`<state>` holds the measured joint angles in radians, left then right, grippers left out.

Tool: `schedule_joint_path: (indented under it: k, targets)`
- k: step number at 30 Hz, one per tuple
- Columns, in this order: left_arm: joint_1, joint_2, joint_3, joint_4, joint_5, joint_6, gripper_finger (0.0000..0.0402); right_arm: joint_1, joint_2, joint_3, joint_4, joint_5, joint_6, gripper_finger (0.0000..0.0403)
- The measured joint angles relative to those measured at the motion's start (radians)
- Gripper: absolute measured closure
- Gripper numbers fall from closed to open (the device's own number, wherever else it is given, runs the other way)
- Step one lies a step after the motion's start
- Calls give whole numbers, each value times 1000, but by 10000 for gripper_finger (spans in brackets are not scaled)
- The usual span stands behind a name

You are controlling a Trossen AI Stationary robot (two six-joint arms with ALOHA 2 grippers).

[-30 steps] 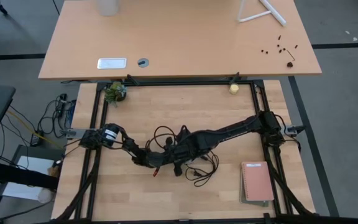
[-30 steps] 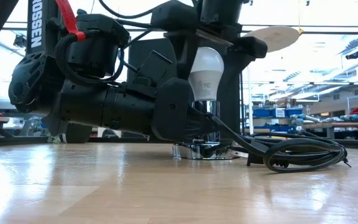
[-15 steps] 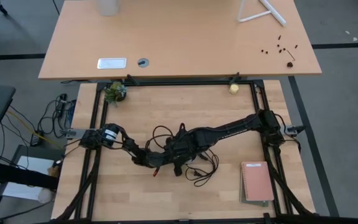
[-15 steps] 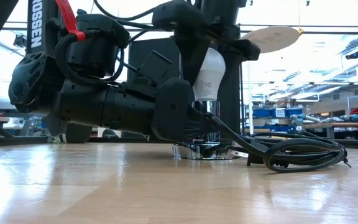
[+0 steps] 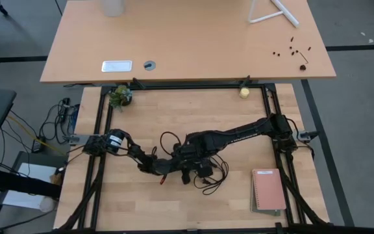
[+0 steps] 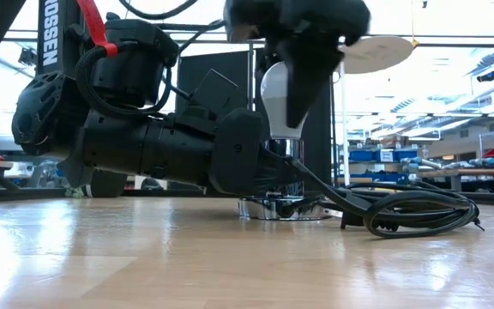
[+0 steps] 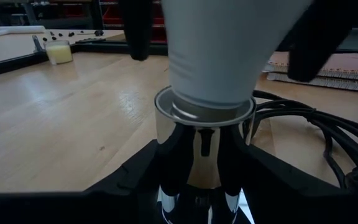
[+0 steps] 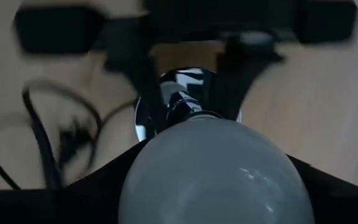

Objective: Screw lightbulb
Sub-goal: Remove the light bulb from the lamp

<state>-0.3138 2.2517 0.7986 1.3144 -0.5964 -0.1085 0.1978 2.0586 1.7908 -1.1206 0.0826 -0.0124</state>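
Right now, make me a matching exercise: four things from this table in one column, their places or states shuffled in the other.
1. lightbulb
2. left gripper
3. black cord
4. pink notebook

A. coiled on the table beside the socket
B. clamped around the chrome socket
C. flat near the right arm's base
D. upright in the socket, held by the right gripper

Pairs: 1-D, 2-B, 3-A, 4-C

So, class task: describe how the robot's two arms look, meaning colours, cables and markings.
Both arms are matte black with chunky jointed housings. The left arm carries white lettering on a black upright, a red strap and looped black cables. The right arm is slim and dark.
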Motion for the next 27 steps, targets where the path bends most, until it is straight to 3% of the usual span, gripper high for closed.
schedule_joint_path:
  k: [5, 10, 13, 18, 27]
  targets:
    - [0, 0, 0, 1, 0, -1, 208, -2, 0, 0, -2, 1, -432, 148]
    - [0, 0, -1, -1, -7, 0, 208, -1, 0, -3, 0, 115, -702, 113]
    - [0, 0, -1, -3, -7, 0, 208, -6, 0, -2, -2, 129, -670, 92]
    - [0, 0, 0, -6, -12, 0, 208, -1, 2, 43, 2, 66, -443, 67]
    - [0, 0, 0, -8, -16, 0, 208, 41, 2, 137, -40, 82, -102, 45]
